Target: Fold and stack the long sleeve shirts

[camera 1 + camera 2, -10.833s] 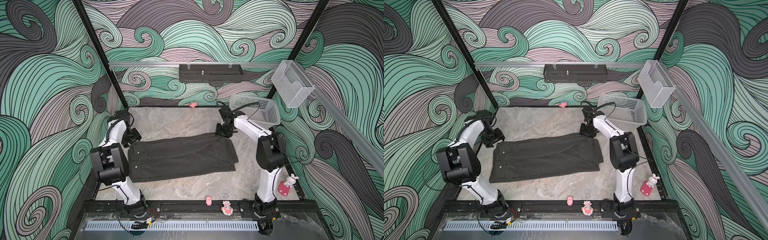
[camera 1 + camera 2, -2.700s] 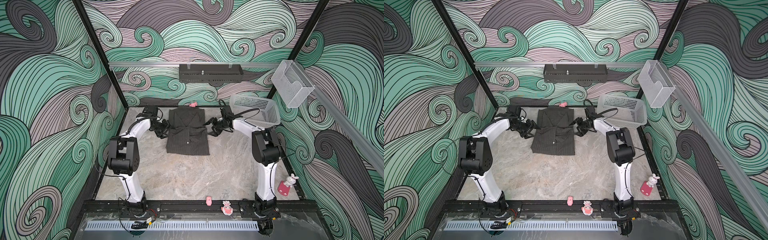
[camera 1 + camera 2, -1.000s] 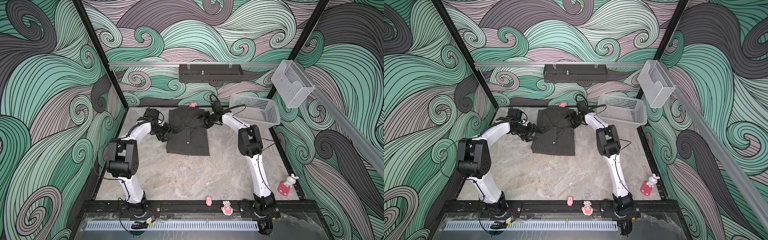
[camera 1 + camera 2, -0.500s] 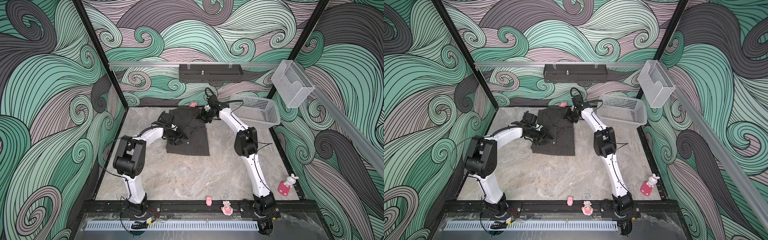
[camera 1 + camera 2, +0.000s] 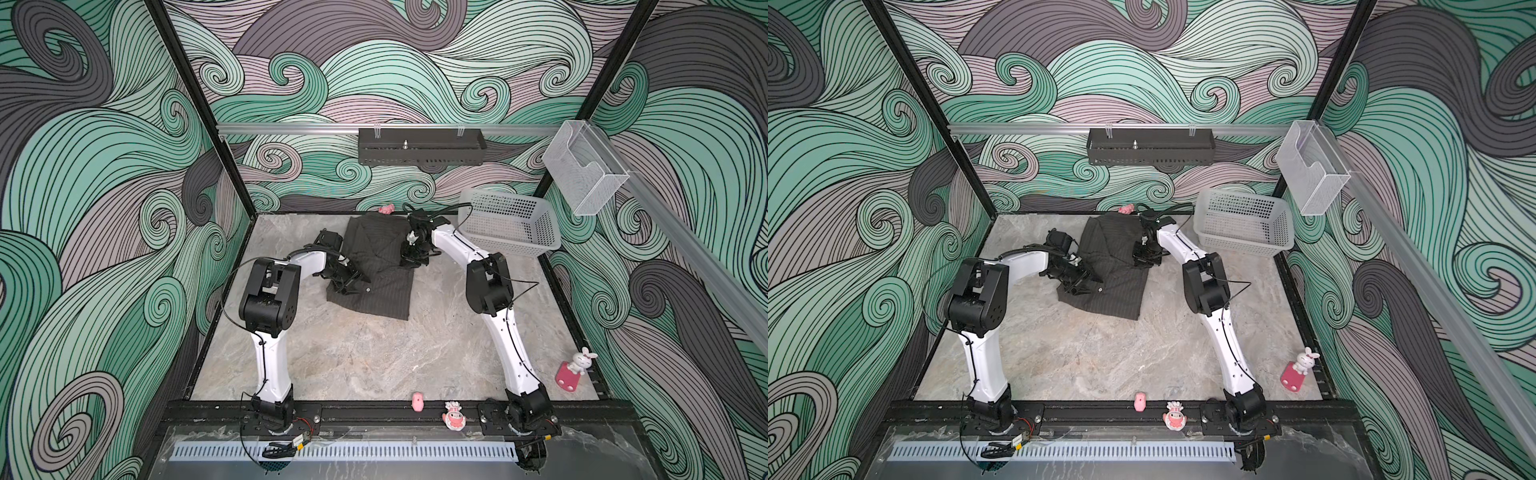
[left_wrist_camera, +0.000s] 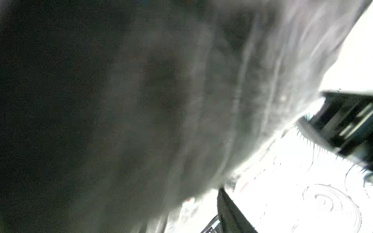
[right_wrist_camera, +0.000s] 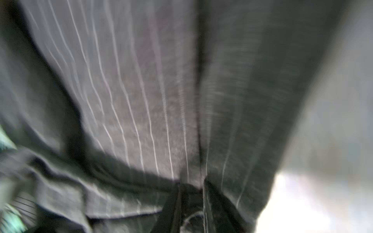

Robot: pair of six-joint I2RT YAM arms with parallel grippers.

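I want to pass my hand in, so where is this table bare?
Widest bare patch: the table between left arm and right arm, from the shirt to the pink figures at the front rail. Crowded: the back, where left pincer and right pincer meet the shirt beside the basket.

Charcoal shirt with thin pale pinstripes, grey marbled tabletop, teal-and-mauve swirl-patterned walls, whitish basket.

The shirt is blurred and darkened in the left wrist view; the left gripper's jaw opening cannot be made out.
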